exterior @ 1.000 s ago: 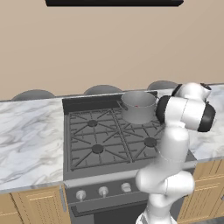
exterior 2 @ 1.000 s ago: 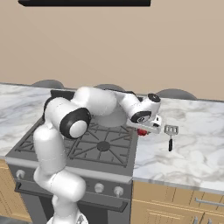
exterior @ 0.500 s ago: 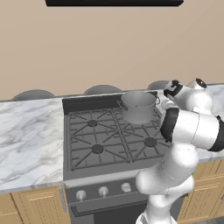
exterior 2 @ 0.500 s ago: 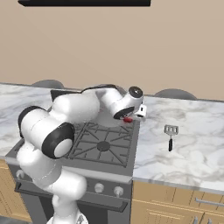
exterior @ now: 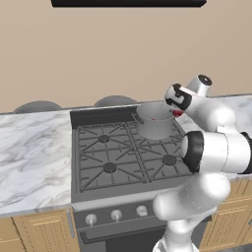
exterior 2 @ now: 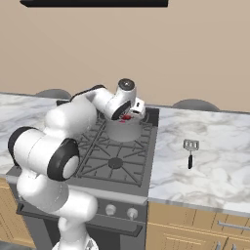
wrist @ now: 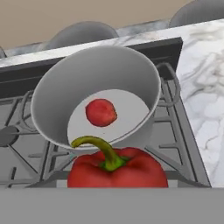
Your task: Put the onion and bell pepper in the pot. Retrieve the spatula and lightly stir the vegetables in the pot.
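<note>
While a small red rounded vegetable [wrist: 101, 112] already lies on the floor of the pot [wrist: 94, 78], most likely the onion by the task's wording though its kind is hard to tell, the bell pepper [wrist: 117, 173] is not yet in: it sits at the bottom centre of the hand view, green stem curling up, just short of the pot's near rim, and reads as gripped between the fingers of the hand [exterior 2: 128, 117]. In the right base view the hand hangs at the centre of the frame, just over the near side of the pot, a fleck of red showing beneath it; in the left base view the hand [exterior: 176, 104] sits right of centre beside the pot [exterior: 155, 119], which stands on the rear right burner of the stove [exterior: 123, 155]. By my reading one vegetable is done, the pepper needs a short carry over the rim and a release, and fetching and stirring are untouched. The spatula [exterior 2: 190, 151] lies on the marble worktop [exterior 2: 210, 156] at the right of the right base view, well apart from the pot. Nothing stands between pepper and pot opening but the rim itself; a low release could catch it. Two grey rounded shapes [wrist: 81, 31] behind the stove sit clear of the path.
</note>
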{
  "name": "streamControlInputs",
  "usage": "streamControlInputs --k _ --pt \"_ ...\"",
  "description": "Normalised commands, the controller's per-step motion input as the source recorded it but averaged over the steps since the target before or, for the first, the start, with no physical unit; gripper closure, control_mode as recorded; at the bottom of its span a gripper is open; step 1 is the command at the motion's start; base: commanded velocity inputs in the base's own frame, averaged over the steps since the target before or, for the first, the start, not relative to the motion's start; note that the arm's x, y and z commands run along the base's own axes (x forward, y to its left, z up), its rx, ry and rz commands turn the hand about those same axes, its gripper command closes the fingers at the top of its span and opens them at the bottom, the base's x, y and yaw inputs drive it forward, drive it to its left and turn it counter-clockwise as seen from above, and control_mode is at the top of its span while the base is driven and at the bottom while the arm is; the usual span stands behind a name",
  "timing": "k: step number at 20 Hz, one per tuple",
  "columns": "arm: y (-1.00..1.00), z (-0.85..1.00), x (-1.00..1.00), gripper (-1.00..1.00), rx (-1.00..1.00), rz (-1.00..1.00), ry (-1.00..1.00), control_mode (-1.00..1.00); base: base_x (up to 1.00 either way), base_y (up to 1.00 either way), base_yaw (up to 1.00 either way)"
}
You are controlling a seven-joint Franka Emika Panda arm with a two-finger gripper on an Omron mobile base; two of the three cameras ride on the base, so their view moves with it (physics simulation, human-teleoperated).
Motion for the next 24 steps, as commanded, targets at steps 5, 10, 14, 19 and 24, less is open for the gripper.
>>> streamControlInputs --k 5,10,14,19,24 --pt "0.45 0.02 0.75 1.00 0.00 -0.04 0.00 -1.00 0.00 0.00 0.00" --pt "0.24 -0.17 0.77 1.00 0.00 -0.01 0.09 -1.00 0.00 0.00 0.00" --pt "0.03 -0.21 0.38 1.00 -0.03 0.00 0.17 -1.00 0.00 0.00 0.00" --pt "0.00 -0.26 0.25 1.00 -0.05 0.00 0.10 -1.00 0.00 0.00 0.00" --pt "0.00 -0.30 0.30 1.00 -0.01 0.00 0.01 -1.00 0.00 0.00 0.00"
